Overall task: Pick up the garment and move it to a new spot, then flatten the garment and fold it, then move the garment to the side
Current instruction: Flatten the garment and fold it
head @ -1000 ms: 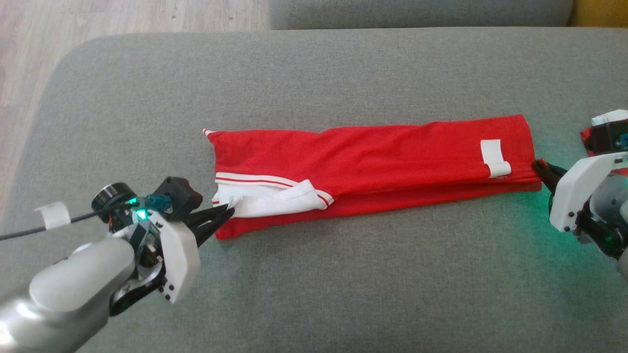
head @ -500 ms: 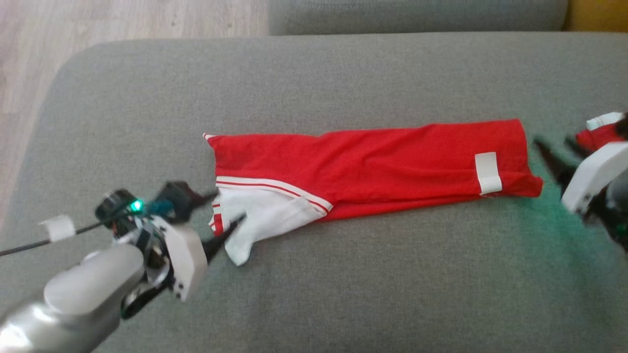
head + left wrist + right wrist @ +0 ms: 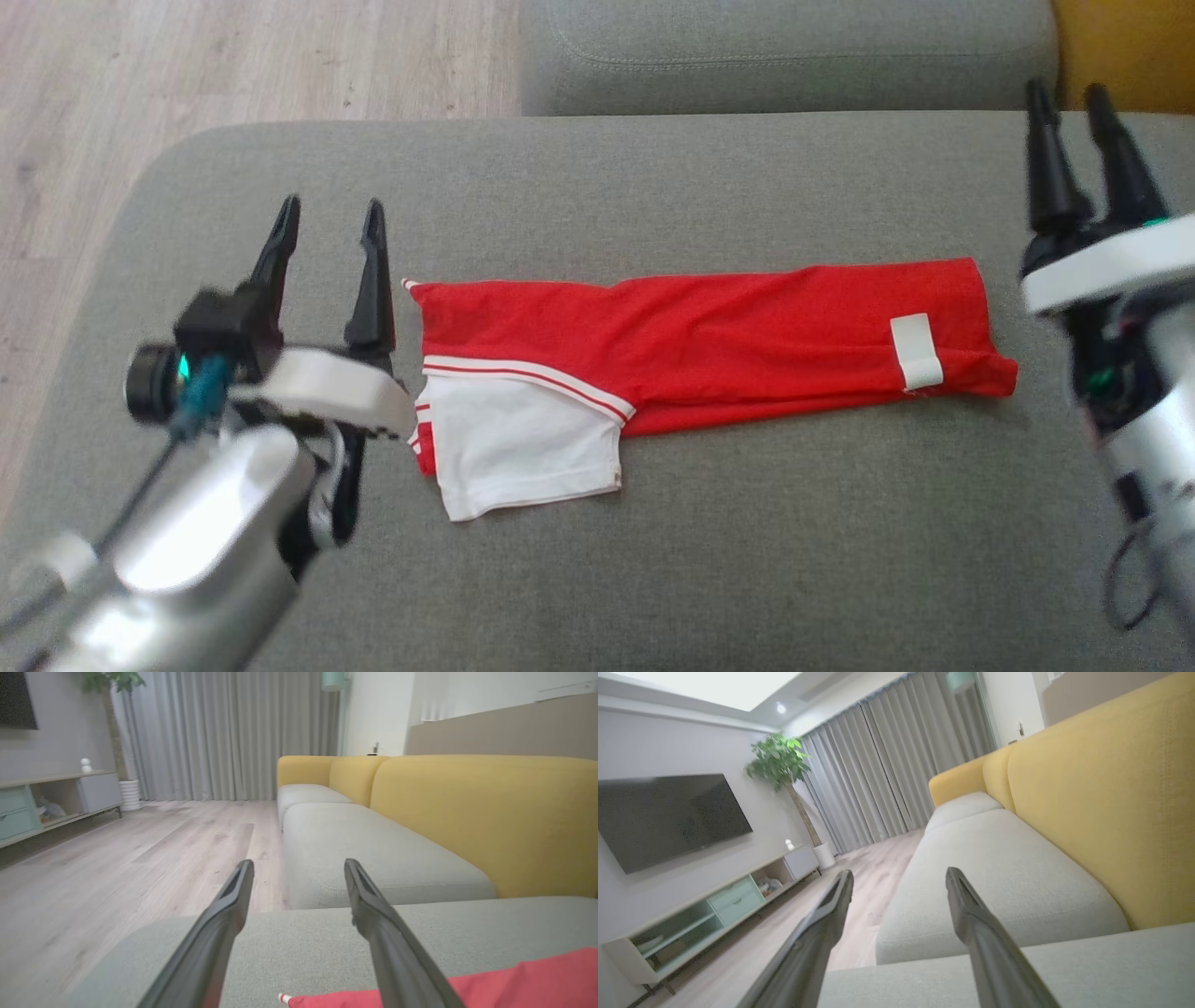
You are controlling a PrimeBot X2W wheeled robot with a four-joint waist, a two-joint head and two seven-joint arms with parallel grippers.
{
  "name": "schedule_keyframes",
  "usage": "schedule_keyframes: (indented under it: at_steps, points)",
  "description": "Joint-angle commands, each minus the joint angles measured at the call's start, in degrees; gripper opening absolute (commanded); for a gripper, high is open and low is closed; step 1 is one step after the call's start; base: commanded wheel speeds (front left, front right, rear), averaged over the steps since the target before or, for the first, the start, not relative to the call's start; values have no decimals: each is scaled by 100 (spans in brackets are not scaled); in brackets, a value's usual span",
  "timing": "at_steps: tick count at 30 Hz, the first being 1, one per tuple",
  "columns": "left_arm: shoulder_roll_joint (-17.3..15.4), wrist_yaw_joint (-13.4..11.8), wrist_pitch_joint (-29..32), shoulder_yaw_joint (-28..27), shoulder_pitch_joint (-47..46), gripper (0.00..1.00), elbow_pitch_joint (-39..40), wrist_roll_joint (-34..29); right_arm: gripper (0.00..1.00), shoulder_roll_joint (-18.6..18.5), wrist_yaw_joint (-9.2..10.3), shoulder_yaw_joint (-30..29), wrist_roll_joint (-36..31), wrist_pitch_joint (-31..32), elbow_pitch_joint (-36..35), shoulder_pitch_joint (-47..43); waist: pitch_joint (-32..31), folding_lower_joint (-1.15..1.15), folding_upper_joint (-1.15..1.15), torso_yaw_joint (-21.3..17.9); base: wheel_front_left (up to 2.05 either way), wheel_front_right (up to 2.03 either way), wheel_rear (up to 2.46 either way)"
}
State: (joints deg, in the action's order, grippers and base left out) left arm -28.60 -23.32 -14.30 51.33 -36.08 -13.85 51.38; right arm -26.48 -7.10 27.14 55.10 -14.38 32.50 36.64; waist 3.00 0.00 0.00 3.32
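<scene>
**A:** How will the garment (image 3: 709, 327) handle?

**B:** My guess is light, thin and limp. It looks like jersey cloth, so it will sag from any single pinch, and the stacked layers may slide apart if only the top one is caught.

**A:** So where would you take hold?

**B:** At the two short ends, one gripper on each, pinching through every layer near the corners. At the end toward the seat cushion's (image 3: 653, 187) left edge, take the red cloth above the striped trim (image 3: 523, 373), not the loose white panel (image 3: 518, 448) alone.

**A:** Where is it lying?

**B:** Across the middle of the seat cushion, lengthwise from left to right, flat against the fabric.

**A:** And how does it look?

**B:** It is a long red band, apparently folded along its length. The white panel pokes out toward the cushion's front edge, and a small white tab (image 3: 915, 350) sits near the end toward the cushion's right side. A few soft creases show, but no bunching.

**A:** And the grippers?

**B:** Both are spread apart and hold nothing. The left gripper (image 3: 331, 203) hangs over the cushion's left part, just beside that end of the cloth, with its fingers pointing at the cushion's back edge. The right gripper (image 3: 1064, 91) sits by the cushion's right rear corner and is clear of the cloth.
</scene>
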Motion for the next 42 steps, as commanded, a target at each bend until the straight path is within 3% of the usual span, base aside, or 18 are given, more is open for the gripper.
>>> schedule_keyframes:
  at_steps: [1,4,7,10,14,18,24,33,42]
  points:
    - [-29,-156,-64,-526,1,100,258,-182,100,185,-39,-347,-410,-57,-376,-266,-4,0,0,5,0,0,0]
    - [294,-517,-67,-1102,596,100,527,-862,100,833,-39,-1263,-1345,-60,-936,-1002,-10,0,0,38,0,0,0]
    - [620,-627,-68,-1402,1221,100,657,-1538,100,1420,-39,-1792,-2223,-61,-1376,-1721,22,0,0,52,0,0,0]
    - [905,-453,-69,-1648,1767,100,624,-1966,100,1862,-39,-2037,-2909,-61,-1628,-2262,51,0,0,87,0,0,0]
    - [1202,-150,-69,-1954,2288,100,413,-2348,100,2154,-39,-2203,-3535,-61,-1829,-2744,83,0,0,127,0,0,0]
    - [1491,230,-69,-2388,2543,100,269,-2716,100,2300,-39,-2312,-3827,-62,-1935,-2999,201,0,0,170,0,0,0]
    - [1737,531,-69,-2638,2450,100,148,-3095,100,2323,-39,-2597,-4093,-61,-1660,-2824,430,0,0,211,0,0,0]
    - [2125,943,-70,-2929,2258,100,45,-3573,100,2356,-39,-4057,-4756,223,-179,-1861,856,0,0,352,0,0,0]
    - [2319,1213,-70,-3164,2171,100,-64,-3849,100,2359,-39,-4848,-4939,89,1297,-1213,1042,0,0,498,0,0,0]
